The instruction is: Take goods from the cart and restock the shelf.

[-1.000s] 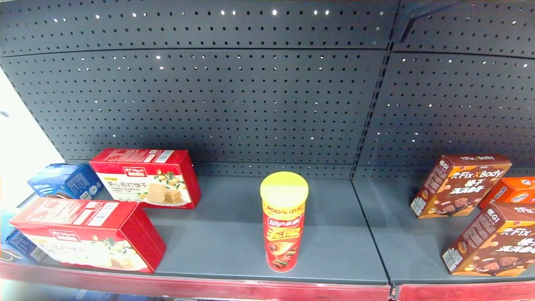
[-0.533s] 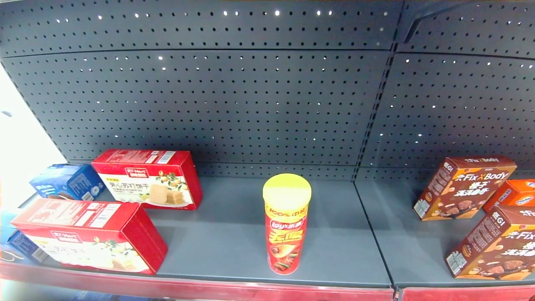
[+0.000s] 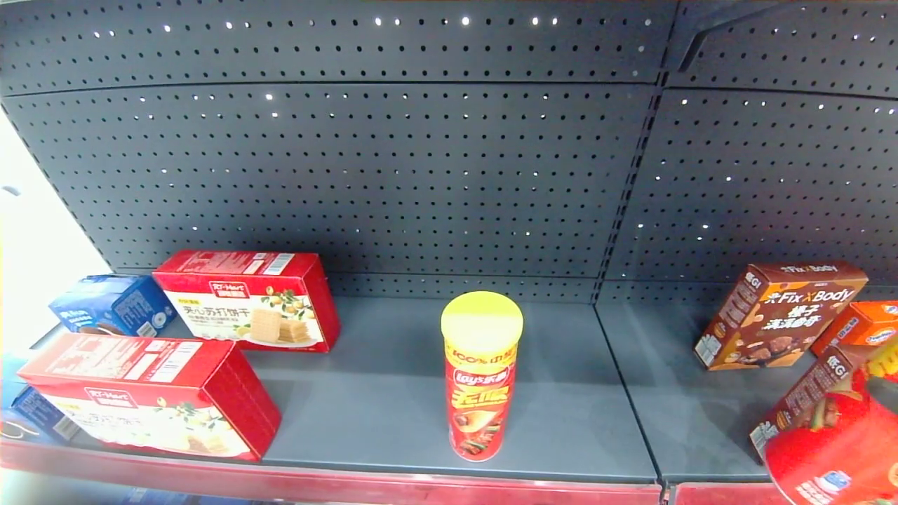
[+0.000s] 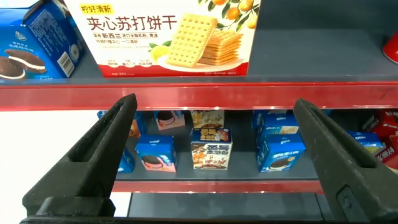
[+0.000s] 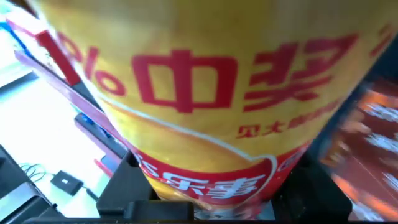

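A grey metal shelf with a red front lip (image 3: 393, 400) runs across the lower half of the head view. Behind it stands a dark perforated metal back panel (image 3: 386, 175). At the centre of the frame a tall red crisp tube with a yellow lid (image 3: 480, 379) stands upright near the front lip, well apart from the other goods.

In the lower right corner a second red and yellow crisp tube (image 3: 835, 449) hangs tilted in front of the shelf edge, overlapping a brown and orange snack box (image 3: 807, 400). The right claw (image 5: 208, 186) is clamped on this tube, its dark parts hugging both sides of the printed wall (image 5: 205, 93).

Further back on the right stand another brown and orange snack box (image 3: 779, 315) and a small orange box (image 3: 863, 326), which is cut by the frame edge.

On the left two red cracker boxes lie on their long sides, one at the back (image 3: 245, 298) and one at the front lip (image 3: 151, 396). A blue biscuit box (image 3: 112, 305) sits just beside the back one.

The left claw (image 4: 214, 102) is spread wide and holds nothing. It faces the red lip below a red cracker box (image 4: 174, 37), and small blue biscuit packs (image 4: 280, 149) stand on the shelf underneath.
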Robot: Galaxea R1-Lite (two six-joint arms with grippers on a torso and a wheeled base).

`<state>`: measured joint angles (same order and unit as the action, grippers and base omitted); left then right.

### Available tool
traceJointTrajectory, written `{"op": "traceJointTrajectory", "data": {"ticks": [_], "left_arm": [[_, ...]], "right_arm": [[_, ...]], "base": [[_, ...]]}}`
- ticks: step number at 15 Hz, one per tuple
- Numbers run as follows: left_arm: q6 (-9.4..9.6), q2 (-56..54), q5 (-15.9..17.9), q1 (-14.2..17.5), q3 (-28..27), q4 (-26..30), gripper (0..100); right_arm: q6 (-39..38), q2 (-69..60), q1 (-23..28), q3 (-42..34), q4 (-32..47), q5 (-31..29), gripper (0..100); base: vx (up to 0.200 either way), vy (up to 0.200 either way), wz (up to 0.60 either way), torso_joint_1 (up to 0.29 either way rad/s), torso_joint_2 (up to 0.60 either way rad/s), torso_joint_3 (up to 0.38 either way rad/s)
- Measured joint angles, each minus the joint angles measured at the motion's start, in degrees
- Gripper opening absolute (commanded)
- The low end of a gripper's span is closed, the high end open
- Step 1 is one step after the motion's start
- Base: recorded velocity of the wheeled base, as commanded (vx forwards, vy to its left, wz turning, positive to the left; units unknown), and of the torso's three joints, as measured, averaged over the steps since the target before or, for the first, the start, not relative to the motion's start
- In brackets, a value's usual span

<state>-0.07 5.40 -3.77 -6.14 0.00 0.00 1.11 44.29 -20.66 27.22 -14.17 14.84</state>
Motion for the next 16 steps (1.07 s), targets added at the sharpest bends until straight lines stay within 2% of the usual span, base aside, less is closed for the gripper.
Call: {"op": "traceJointTrajectory", "data": {"ticks": [4, 8, 13, 16], "left_arm": [[0.00, 0.02, 0.00, 0.00, 0.00, 0.00, 100], [0.00, 0.02, 0.00, 0.00, 0.00, 0.00, 100], [0.00, 0.02, 0.00, 0.00, 0.00, 0.00, 100], [0.00, 0.02, 0.00, 0.00, 0.00, 0.00, 100]], "right_arm": [[-0.29, 12.98, -2.82, -3.38, -14.92, -0.06, 0], [-0.90, 26.25, -3.12, -1.62, -26.15, -1.29, 0], [-1.13, 41.35, -3.28, 10.68, -28.75, -7.18, 0], [-1.16, 49.04, -5.44, 20.74, -27.62, -12.76, 0]], "base": [[0.000, 0.000, 0.00, 0.000, 0.00, 0.000], [0.000, 0.000, 0.00, 0.000, 0.00, 0.000], [0.000, 0.000, 0.00, 0.000, 0.00, 0.000], [0.000, 0.000, 0.00, 0.000, 0.00, 0.000]]}}
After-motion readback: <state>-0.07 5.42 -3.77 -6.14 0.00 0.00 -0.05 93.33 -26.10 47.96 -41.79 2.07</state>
